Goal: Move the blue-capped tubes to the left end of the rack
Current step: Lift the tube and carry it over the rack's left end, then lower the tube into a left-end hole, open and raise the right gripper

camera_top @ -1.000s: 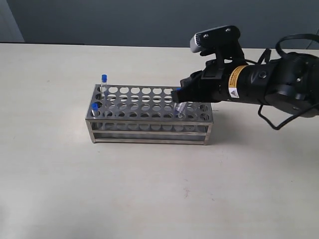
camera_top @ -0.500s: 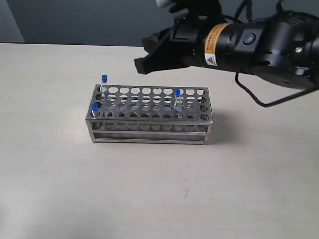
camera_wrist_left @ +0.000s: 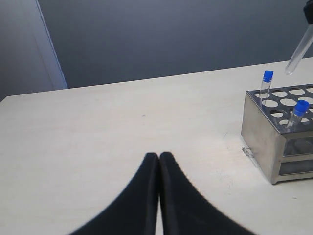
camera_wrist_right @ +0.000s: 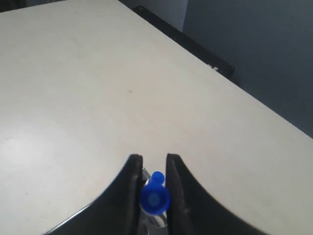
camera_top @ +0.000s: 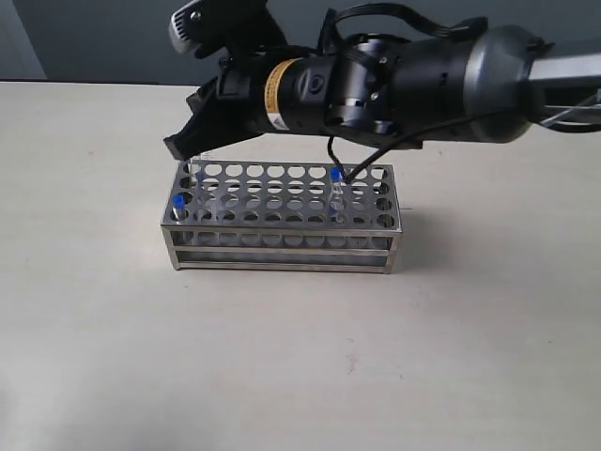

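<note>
The steel rack (camera_top: 282, 218) stands mid-table. Its left end (camera_wrist_left: 264, 137) holds two blue-capped tubes (camera_wrist_left: 267, 77) (camera_wrist_left: 300, 107), and the front one (camera_top: 177, 202) also shows in the exterior view. A third tube (camera_top: 335, 180) stands toward the right end. My right gripper (camera_top: 184, 147) (camera_wrist_right: 151, 159) reaches across above the rack's left end, shut on a fourth tube, its blue cap (camera_wrist_right: 154, 198) between the fingers. That tube's clear lower end (camera_wrist_left: 298, 49) hangs tilted above the rack. The left gripper (camera_wrist_left: 159, 155) is shut on nothing, low over bare table left of the rack.
The pale table (camera_top: 113, 329) stretches around the rack on all sides. A dark wall (camera_top: 94, 38) runs behind the table's far edge. The right arm's thick black body (camera_top: 404, 89) spans over the rack's back right.
The right gripper rose from the rack's right part and swept left over its left end, carrying a tube. The back-left tube's cap is now hidden behind it in the exterior view.
</note>
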You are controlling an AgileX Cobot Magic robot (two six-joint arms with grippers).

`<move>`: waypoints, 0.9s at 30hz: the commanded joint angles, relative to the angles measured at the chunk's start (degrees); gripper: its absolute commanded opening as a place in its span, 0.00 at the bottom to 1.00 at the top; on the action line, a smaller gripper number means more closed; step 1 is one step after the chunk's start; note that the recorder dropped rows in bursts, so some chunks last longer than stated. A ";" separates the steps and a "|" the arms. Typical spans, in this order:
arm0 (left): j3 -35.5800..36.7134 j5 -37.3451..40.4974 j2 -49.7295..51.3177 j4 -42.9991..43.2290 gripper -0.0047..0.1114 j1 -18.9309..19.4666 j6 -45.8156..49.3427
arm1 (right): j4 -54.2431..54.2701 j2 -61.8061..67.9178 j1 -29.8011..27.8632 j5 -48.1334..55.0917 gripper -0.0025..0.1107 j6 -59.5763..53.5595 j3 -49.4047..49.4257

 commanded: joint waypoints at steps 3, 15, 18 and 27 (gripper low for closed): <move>-0.30 -0.69 0.20 -0.27 0.05 -0.25 -0.04 | -1.00 2.26 2.04 0.76 0.02 -0.15 -1.67; -0.30 -0.69 0.20 -0.27 0.05 -0.25 -0.04 | -1.26 4.93 2.17 -2.81 0.02 -0.15 -1.67; -0.30 -0.69 0.20 -0.27 0.05 -0.25 -0.04 | -1.59 6.85 2.17 -2.74 0.02 -0.15 -1.67; -0.30 -0.69 0.20 -0.27 0.05 -0.25 -0.04 | -2.83 13.23 2.17 -7.40 0.02 -0.05 -5.46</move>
